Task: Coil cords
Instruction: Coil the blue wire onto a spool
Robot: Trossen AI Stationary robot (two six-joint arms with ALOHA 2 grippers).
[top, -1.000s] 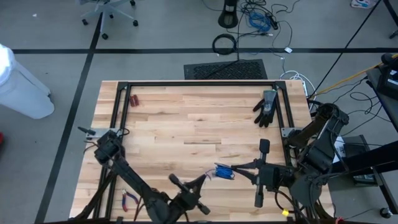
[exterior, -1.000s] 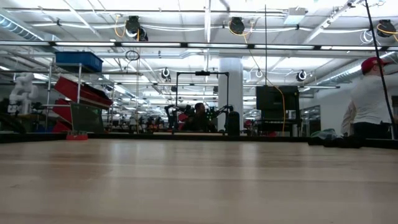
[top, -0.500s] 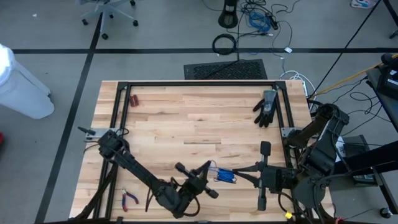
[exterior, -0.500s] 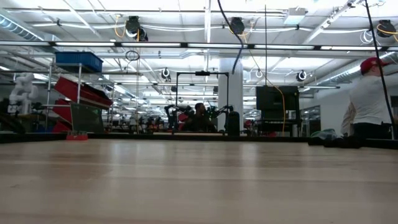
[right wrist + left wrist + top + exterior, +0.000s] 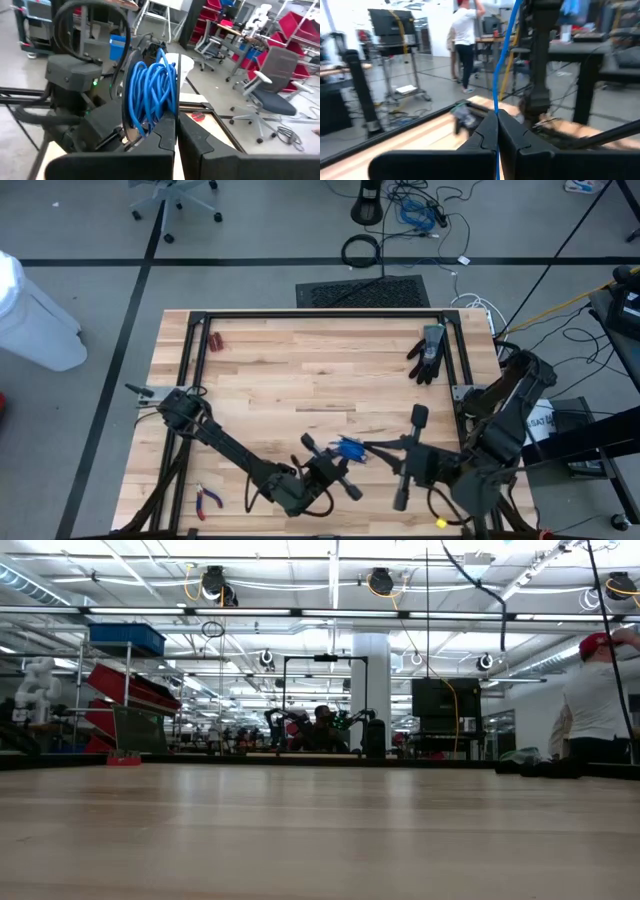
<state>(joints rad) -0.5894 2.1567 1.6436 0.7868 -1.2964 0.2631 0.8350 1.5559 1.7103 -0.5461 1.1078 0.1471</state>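
— Near the front edge of the table (image 5: pixel 300 380), what are the two grippers doing?

— The left gripper (image 5: pixel 338 458) and the right gripper (image 5: pixel 368 446) face each other closely there, both clamped on the cords (image 5: pixel 351 448), a small bright blue bundle held between them above the wood.

— How do the fingers stand?

— In the left wrist view the left gripper's fingers (image 5: pixel 487 131) are pressed together with one blue strand running up from between them. In the right wrist view the right gripper's fingers (image 5: pixel 165 131) are likewise pinched tight at the edge of the blue coil, whose loops stand just past the tips, against the left arm's dark body.

— And farther out?

— A black glove (image 5: pixel 428 354) lies near the far right corner of the table, well apart from the bundle. Small red-handled pliers (image 5: pixel 208 500) lie at the front left edge, and a small red thing (image 5: pixel 215 340) lies near the far left corner. On the floor beyond the table lie a dark mat (image 5: pixel 363 291) and a thick black cable loop (image 5: pixel 361 250). The low view shows the tabletop with the glove and the small red thing at its far edge and, at the right, a person (image 5: pixel 596 700) in a white top standing in the room behind.
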